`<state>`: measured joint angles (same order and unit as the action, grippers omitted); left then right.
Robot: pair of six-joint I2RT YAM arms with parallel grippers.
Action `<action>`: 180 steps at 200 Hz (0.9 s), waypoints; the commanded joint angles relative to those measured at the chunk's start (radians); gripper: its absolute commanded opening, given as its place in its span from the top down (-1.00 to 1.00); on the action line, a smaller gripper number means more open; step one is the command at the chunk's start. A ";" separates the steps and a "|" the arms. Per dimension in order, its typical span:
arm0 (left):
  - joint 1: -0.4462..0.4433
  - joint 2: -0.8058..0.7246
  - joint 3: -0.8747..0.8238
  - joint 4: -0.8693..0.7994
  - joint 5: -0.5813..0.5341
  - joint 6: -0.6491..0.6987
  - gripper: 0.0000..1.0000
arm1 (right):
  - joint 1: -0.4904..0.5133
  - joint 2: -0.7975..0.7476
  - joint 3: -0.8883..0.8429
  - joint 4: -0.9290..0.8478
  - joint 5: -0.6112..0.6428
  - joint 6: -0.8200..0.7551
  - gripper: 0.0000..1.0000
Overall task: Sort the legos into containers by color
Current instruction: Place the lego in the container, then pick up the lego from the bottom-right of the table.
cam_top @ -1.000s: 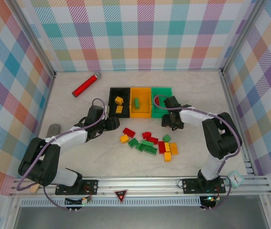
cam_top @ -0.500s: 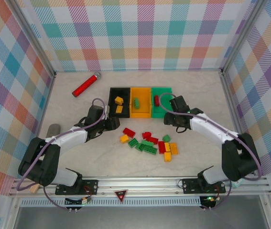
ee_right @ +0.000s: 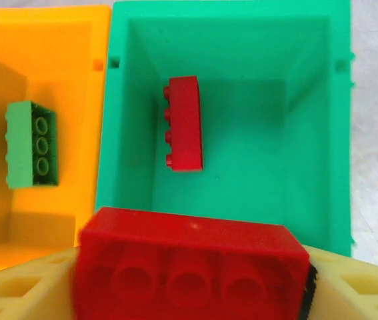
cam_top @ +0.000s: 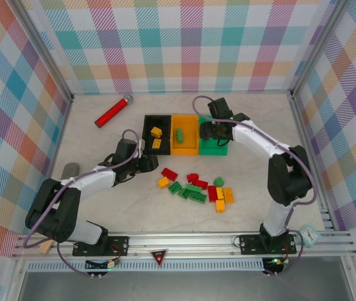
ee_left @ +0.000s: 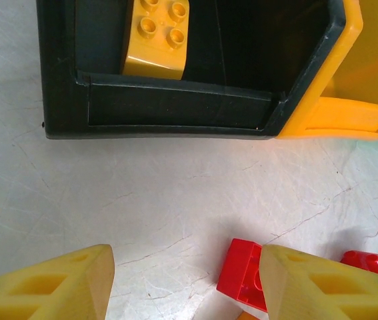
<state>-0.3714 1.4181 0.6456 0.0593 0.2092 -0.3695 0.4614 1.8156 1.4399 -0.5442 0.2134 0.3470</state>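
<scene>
Black plastic bin (ee_left: 175, 107) holds two yellow studded bricks (cam_top: 156, 132), orange bin (ee_right: 42, 40) one green brick (ee_right: 32, 143), green bin (ee_right: 242, 40) one red brick (ee_right: 185, 123). Right fingers (ee_right: 355, 287) grip a second red brick (ee_right: 192, 267) above it; left fingers (ee_left: 49, 287) spread, empty, beside about twelve loose bricks (cam_top: 193, 188).

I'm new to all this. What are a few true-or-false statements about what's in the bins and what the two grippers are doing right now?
1. The black bin has yellow bricks in it. True.
2. The orange bin holds a red brick. False: it holds a green brick.
3. The right gripper holds a red brick over the green bin. True.
4. The left gripper is carrying a brick. False: it is open, with bare table between its fingers.
5. The green bin is empty. False: a second red brick already lies inside.
</scene>
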 commanded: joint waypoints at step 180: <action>-0.027 -0.084 -0.037 0.087 0.050 0.023 -0.20 | 0.085 -0.629 -0.765 -0.168 -0.178 0.239 -0.61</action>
<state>-0.3885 1.3846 0.6323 0.1131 0.2646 -0.3691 0.5430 1.2354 0.7265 -0.6712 0.0101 0.4789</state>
